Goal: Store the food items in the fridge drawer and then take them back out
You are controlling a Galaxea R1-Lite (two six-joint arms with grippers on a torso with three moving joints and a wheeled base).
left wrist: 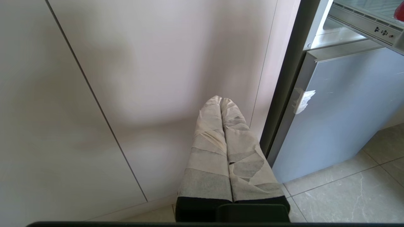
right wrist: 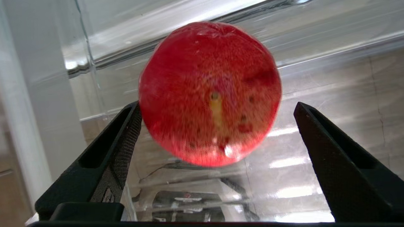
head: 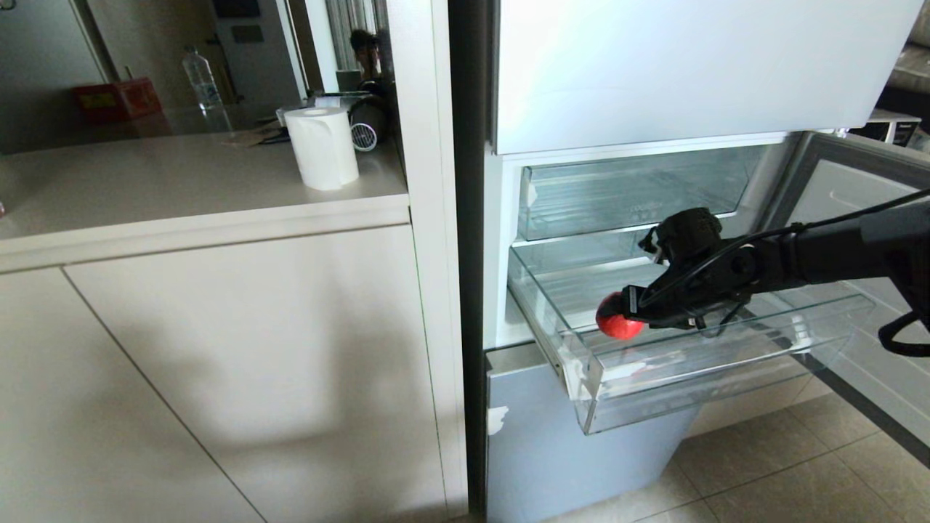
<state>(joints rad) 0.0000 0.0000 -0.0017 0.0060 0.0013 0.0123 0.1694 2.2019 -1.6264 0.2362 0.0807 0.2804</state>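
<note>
The right gripper [right wrist: 217, 107] is seen with its two black fingers [right wrist: 110, 148] spread wide on either side of a round red apple [right wrist: 210, 94]. A clear gap is seen between the apple and one finger, while the other finger lies just at the apple's edge; whether it touches cannot be told. The apple is blurred, with its stem pit turned toward the wrist camera and clear plastic behind and below it.

In the head view the right gripper [head: 626, 309] is reached out from the right across the pulled-out fridge drawer [head: 654, 385], and the apple [head: 617, 319] is found at the fingertips, inside the drawer near its left wall and toward its front lip. Whether the apple rests on the drawer floor cannot be told. Directly behind and above the drawer a second clear bin [head: 632, 192] is seated in the fridge. Below the drawer a silver-blue door panel [head: 538, 450] is closed, and to the drawer's right an open fridge door [head: 857, 196] is swung out.

The left gripper [left wrist: 222, 104], its fingers wrapped in pale tape and pressed together, is held low before a white cabinet [left wrist: 142, 63], left of the drawer. On the counter [head: 182, 181] above that cabinet a paper roll [head: 322, 147] is stood upright.
</note>
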